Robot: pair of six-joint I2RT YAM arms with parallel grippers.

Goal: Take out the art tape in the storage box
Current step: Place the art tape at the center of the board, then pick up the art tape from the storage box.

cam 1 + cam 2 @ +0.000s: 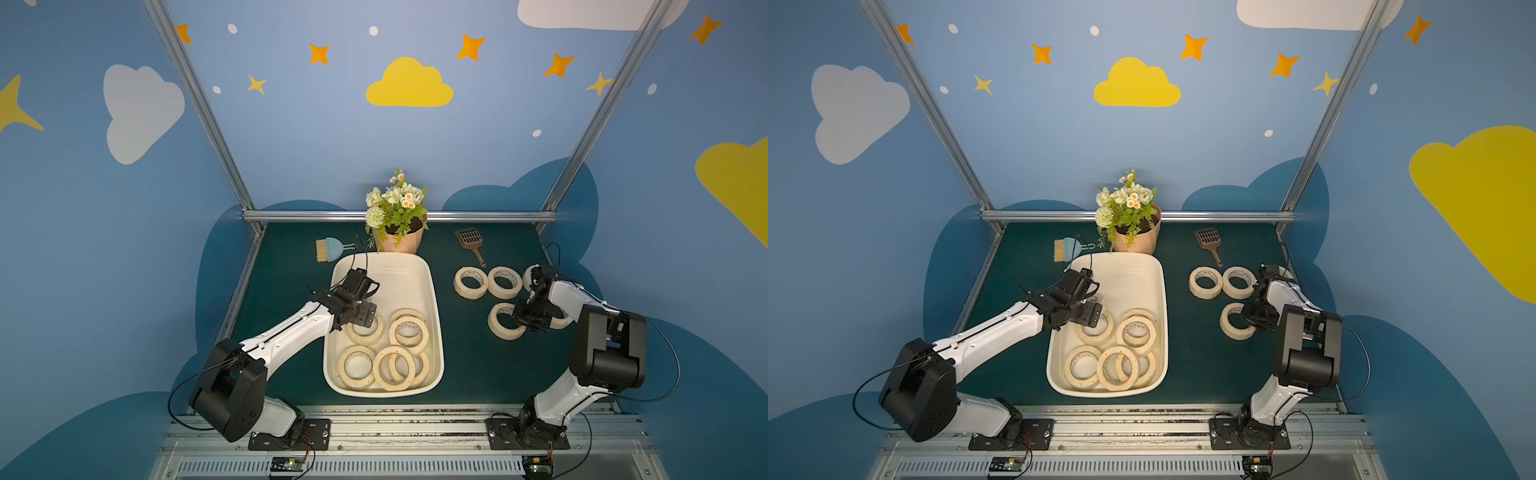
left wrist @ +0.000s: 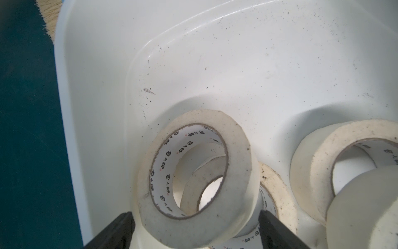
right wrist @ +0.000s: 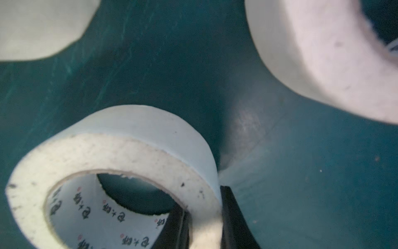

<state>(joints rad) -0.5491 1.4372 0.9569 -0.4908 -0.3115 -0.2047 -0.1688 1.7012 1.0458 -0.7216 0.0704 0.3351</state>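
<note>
The left claw (image 2: 195,222) stands wide open inside the box (image 2: 90,107), one finger (image 2: 116,232) on each side of a tilted tape roll (image 2: 239,155) that leans on another. Whether the fingers touch it I cannot tell. The right claw (image 3: 204,207) is pinched tight on the wall of a second roll (image 3: 120,148), which lies on the green mat (image 3: 301,194) right of the box, among other rolls (image 1: 471,295). More rolls (image 1: 425,334) lie in the box. The white cores carry small dark characters and red dots, which I cannot read.
</note>
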